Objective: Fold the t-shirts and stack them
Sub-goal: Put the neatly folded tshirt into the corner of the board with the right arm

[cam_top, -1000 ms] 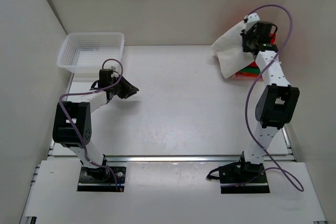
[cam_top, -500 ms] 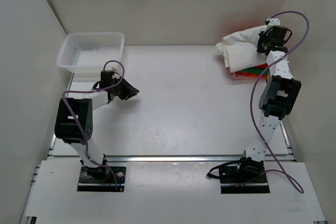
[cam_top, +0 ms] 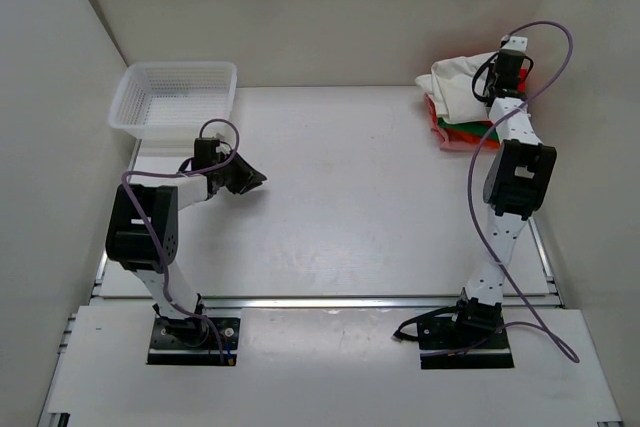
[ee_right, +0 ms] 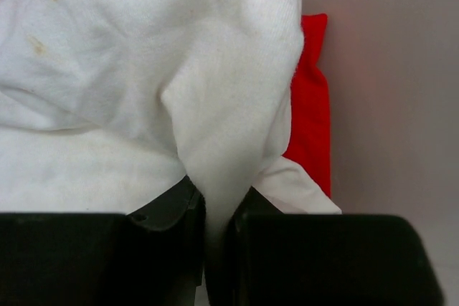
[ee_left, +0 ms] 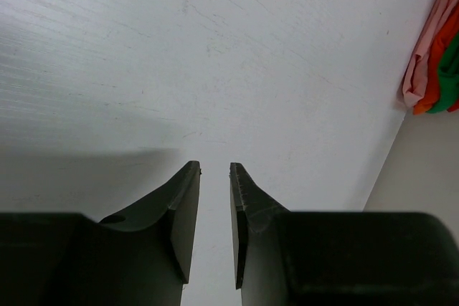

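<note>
Around the edges: a white mesh basket [cam_top: 175, 97] sits at the far left corner of the table [cam_top: 340, 217], right against the left wall [cam_top: 50, 127]. A purple cable [cam_top: 555, 42] loops off each arm. Between the 2 arms the tabletop is just bare white surface, so nothing blocks either one.

The left gripper [ee_left: 214, 168] hangs low over the table just in front of the basket. Its 2 fingers stand slightly apart with nothing between them, so it's released and empty.

The shirts are all piled in the far right corner, up against the back and right walls. The cream t-shirt [cam_top: 458, 82] is on top, wrinkled and bunched, and it has a couple of small yellowish spots in the right wrist view. Under it I can see the edges of a red shirt [ee_right: 312, 105], a green shirt [cam_top: 478, 128] and a pink shirt [cam_top: 455, 144] at the bottom.

The right arm is stretched all the way out to that corner. The right gripper [ee_right: 217, 195] is clenched on a fold of the cream t-shirt, and the cloth rises up out of the pinched fingers. The red shirt peeks out just to the side of that fold.
</note>
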`<act>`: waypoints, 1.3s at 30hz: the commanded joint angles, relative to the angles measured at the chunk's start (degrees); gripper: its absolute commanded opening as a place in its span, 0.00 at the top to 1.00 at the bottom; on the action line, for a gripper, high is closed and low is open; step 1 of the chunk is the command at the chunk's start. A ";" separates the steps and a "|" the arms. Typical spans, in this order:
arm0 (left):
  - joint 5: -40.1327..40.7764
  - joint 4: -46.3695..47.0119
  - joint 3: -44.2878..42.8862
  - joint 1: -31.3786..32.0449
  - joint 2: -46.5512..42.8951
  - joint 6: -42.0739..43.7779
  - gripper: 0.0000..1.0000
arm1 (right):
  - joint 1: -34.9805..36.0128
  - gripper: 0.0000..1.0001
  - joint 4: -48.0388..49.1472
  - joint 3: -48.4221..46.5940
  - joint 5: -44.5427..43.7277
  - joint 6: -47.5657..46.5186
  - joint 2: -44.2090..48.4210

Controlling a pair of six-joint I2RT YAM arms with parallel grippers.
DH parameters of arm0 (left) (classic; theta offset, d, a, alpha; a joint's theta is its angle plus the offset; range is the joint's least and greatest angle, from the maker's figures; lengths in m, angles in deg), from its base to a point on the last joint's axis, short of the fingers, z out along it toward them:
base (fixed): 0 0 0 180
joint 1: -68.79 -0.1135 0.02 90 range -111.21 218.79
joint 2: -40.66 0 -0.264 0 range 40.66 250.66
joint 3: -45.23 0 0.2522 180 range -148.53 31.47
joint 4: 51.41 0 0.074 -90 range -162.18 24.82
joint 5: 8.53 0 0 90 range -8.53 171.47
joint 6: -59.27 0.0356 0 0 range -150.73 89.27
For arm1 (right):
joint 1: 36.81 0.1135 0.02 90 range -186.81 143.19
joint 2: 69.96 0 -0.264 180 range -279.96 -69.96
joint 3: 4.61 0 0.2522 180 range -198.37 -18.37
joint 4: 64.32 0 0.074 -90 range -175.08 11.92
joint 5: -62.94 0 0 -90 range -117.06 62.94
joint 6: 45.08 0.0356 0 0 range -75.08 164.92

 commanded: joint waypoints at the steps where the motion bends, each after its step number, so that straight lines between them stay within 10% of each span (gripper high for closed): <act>1: 0.06 0.94 -0.28 0.65 0.32 0.90 0.65 | 0.27 1.00 4.37 -3.13 -9.10 -1.22 -2.18; 5: -0.11 -0.02 -0.02 0.65 -0.12 1.86 0.62 | -0.08 0.87 3.83 -4.62 -9.47 -2.71 -4.29; 6: -0.46 -0.02 -0.54 0.65 -0.38 2.30 0.60 | -0.08 0.68 4.27 -4.27 -10.42 -2.45 -3.85; 8: -0.73 -0.20 -0.10 0.56 -0.91 2.83 0.47 | 0.27 0.28 4.72 -4.18 -13.58 -2.19 -3.24; 10: -1.43 -0.90 -0.27 0.56 -1.70 4.93 0.02 | 0.71 0.16 4.98 -4.45 -15.78 -2.19 -1.14; 11: -1.87 -1.51 -0.45 0.65 -1.88 5.73 0.01 | 0.89 0.13 4.46 -4.71 -16.49 -2.01 -0.43; 17: -2.57 -17.94 -3.35 0.48 -4.07 16.88 0.02 | 1.07 0.01 3.23 1.34 -13.34 1.05 14.13; 26: 2.78 -31.66 1.30 2.05 -18.48 28.49 0.01 | 3.17 0.01 3.58 38.16 0.28 3.61 44.45; 39: 9.64 -39.75 9.83 8.03 -46.79 35.62 0.02 | 16.00 0.01 -27.35 65.24 10.76 9.50 72.52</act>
